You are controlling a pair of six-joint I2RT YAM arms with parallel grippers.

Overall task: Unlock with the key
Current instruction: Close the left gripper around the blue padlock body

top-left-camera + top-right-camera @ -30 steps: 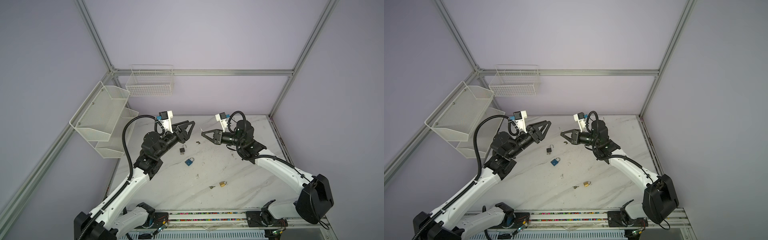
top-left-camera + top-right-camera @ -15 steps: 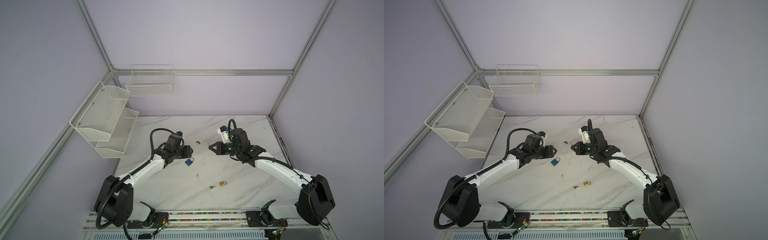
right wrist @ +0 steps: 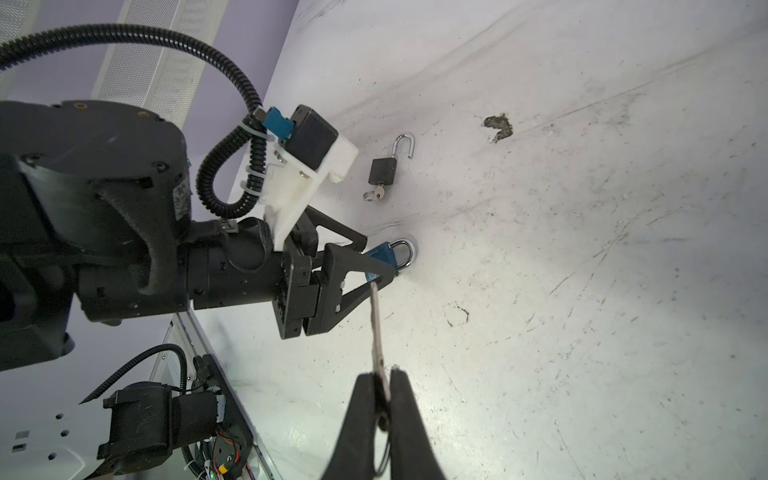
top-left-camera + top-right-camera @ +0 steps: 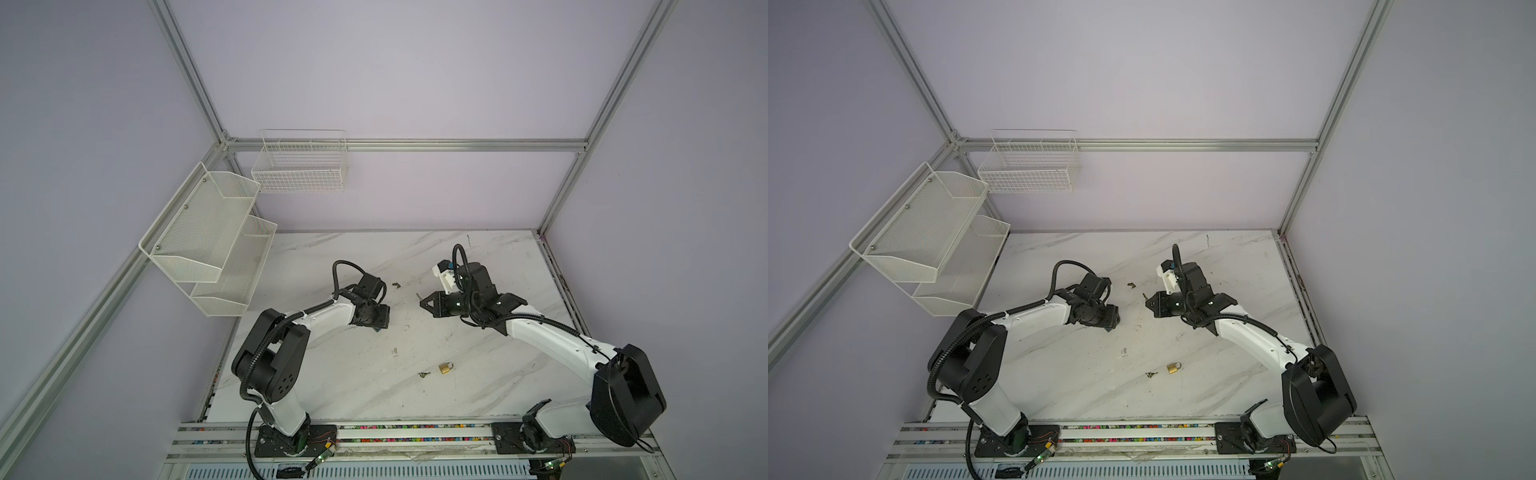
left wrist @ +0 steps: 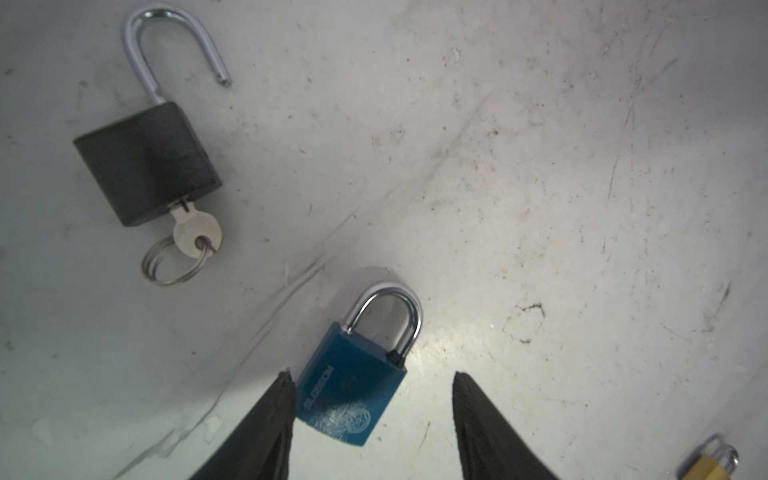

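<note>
Two jobs | left end effector [image 5: 372, 378] released astride blue padlock [image 5: 353, 395], likely bracing | right end effector [image 3: 384, 374] clenching key [image 3: 376, 324] for insertion

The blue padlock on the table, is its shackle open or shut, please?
Shut: on the blue padlock, both shackle legs sit in the body.

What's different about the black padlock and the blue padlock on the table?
The black padlock has its shackle swung open; the blue padlock has its shackle shut. The black padlock has a silver key with a ring stuck in its bottom; no key sticks out of the blue padlock. The blue padlock lies between the open fingers of the left gripper; the black padlock lies apart. Both lie flat on the white table.
</note>
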